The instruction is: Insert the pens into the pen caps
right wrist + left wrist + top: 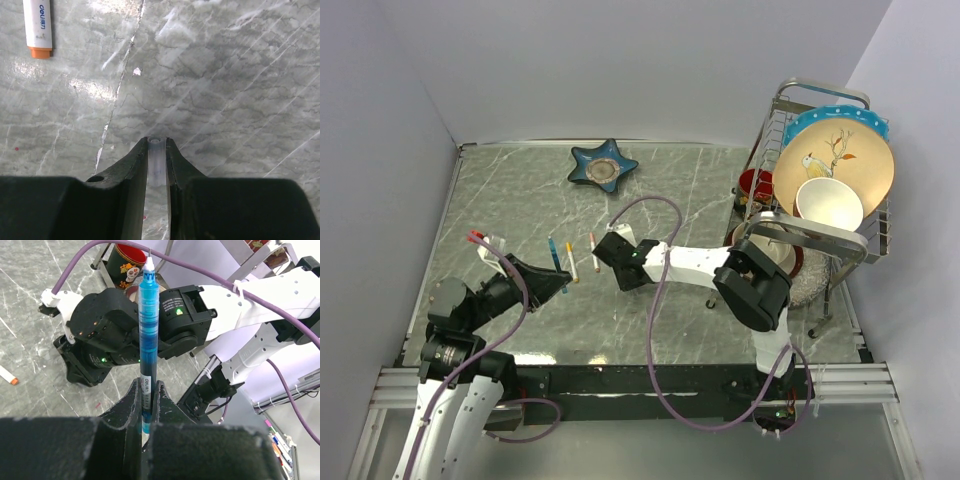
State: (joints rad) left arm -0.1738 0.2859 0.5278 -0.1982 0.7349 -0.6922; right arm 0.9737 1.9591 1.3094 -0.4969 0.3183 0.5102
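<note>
My left gripper is shut on the lower barrel of a translucent blue pen, held with its white tip pointing to the back. My right gripper is shut on a small clear tube cap, its open end facing out between the fingertips. Two thin white pens lie on the table between the grippers. One has a yellow end. The other has an orange end. No loose yellow or red-orange cap shows.
A blue star-shaped dish lies at the back centre. A wire dish rack at the right holds a plate, a white bowl and a red mug. Purple cables loop over both arms. White walls close in the left side and the back.
</note>
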